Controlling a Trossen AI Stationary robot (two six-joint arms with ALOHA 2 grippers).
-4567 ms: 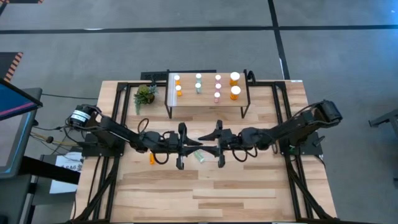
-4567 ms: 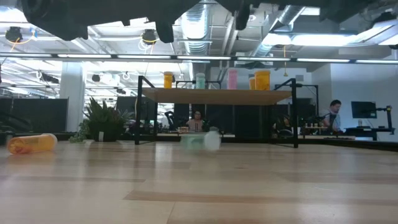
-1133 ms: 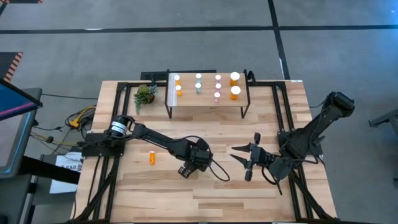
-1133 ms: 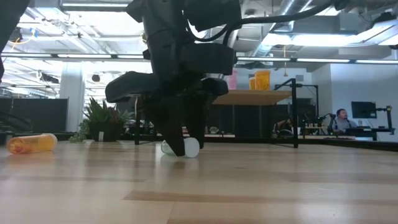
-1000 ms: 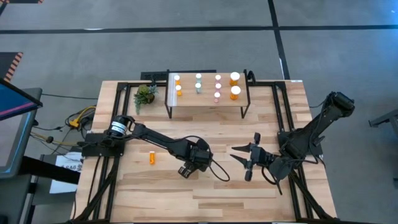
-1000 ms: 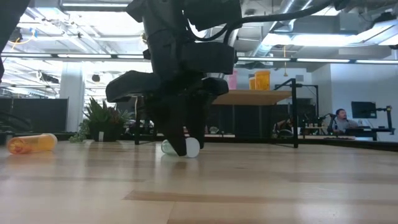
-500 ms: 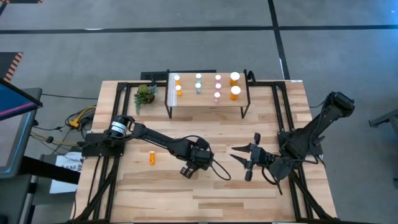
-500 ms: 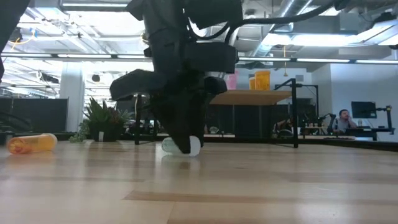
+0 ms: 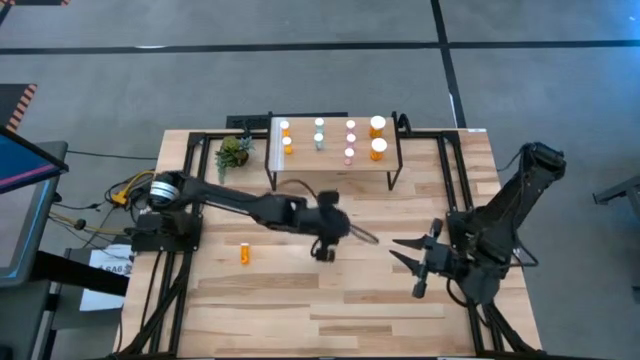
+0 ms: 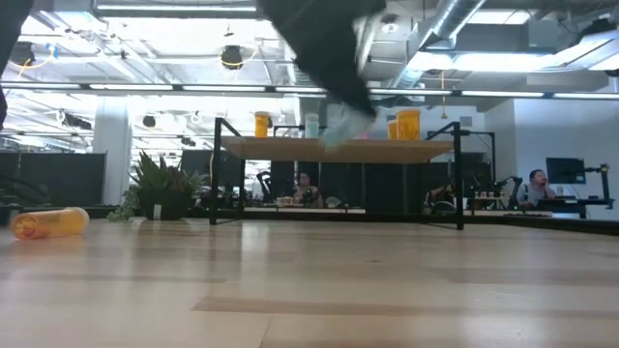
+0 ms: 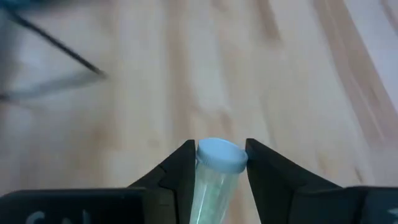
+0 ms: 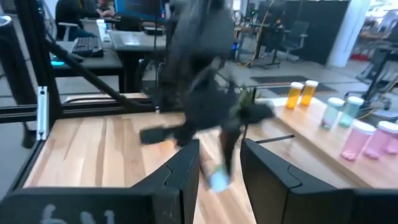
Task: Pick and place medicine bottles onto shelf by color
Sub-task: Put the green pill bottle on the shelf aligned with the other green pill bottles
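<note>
My left gripper (image 11: 221,163) is shut on a teal medicine bottle (image 11: 214,177) with a white cap, held above the middle of the table (image 9: 330,238). In the low view the bottle (image 10: 337,133) shows blurred in mid-air in front of the shelf. The shelf (image 9: 335,168), light wood on black legs, stands at the far edge with orange, teal and pink bottles upright in rows. One orange bottle (image 9: 244,253) lies on its side at the table's left. My right gripper (image 9: 418,266) hovers open at the right, with nothing between its fingers. My left gripper pinches the teal bottle's body just below the white cap (image 11: 210,182) between its two fingers. The bottle lies along the fingers, with the cap (image 11: 221,154) at their free ends, pointing away from the wrist. The fingers slant downward, and the bottle is clear of the table.
A small potted plant (image 9: 232,152) stands left of the shelf. Black frame rails (image 9: 452,180) run along the table's left and right sides. Bare wood stretches across the table's near half (image 9: 330,320). People sit at desks in the room behind (image 10: 530,188).
My left gripper has risen from the table with the teal bottle and moved toward the far edge and a little right, turning as it went. The bottle, which lay on the table, is now lifted clear. My right gripper has swung slightly toward the table's right edge.
</note>
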